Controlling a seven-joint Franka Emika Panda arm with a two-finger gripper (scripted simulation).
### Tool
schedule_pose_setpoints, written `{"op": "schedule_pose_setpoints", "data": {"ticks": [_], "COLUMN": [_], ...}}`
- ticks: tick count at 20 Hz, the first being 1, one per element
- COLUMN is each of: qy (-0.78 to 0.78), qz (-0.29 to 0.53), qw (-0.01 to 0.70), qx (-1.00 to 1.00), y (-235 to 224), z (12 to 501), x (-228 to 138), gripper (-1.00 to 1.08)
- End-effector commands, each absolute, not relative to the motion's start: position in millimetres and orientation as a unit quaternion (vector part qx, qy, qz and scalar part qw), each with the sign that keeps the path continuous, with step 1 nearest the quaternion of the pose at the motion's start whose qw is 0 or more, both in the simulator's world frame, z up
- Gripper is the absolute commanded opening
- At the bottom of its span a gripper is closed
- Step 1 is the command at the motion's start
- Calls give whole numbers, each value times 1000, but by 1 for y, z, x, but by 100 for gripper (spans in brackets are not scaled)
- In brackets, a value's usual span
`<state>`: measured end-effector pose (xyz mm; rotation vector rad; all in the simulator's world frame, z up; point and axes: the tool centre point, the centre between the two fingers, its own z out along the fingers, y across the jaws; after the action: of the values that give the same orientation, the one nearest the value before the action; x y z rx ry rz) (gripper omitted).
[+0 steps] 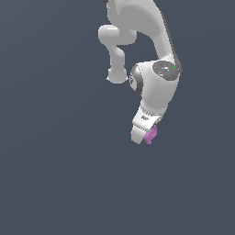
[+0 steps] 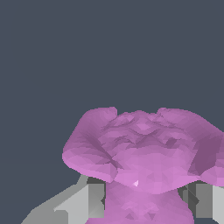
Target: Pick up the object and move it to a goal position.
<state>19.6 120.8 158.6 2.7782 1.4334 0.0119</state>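
Plain slate-grey background fills both views, with open room on every side of my white arm. My pincer (image 1: pixel 143 136) is clamped on the object (image 1: pixel 151 134), a small pink-magenta lump with a faceted, lumpy surface. In the wrist view the object (image 2: pixel 144 157) has its narrow waist pinched between my grey fingers (image 2: pixel 89 199), and its broad lobe spreads crosswise beyond the fingertips.

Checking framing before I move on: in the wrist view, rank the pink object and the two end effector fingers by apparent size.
1. Pink object, by far the largest.
2-3. The two fingers: look alike, both partly hidden, so unranked. Closeness to the camera inflates everything.
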Motion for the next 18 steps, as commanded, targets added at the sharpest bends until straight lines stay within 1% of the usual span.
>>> {"op": "schedule_pose_setpoints", "data": {"ticks": [1, 10, 18], "qy": [459, 459, 458], "qz": [4, 4, 4], "qw": [8, 7, 7], "qx": [889, 889, 889], "y": [134, 178, 200], "z": [187, 279, 325], "x": [20, 23, 27], "gripper": [-100, -100, -100]}}
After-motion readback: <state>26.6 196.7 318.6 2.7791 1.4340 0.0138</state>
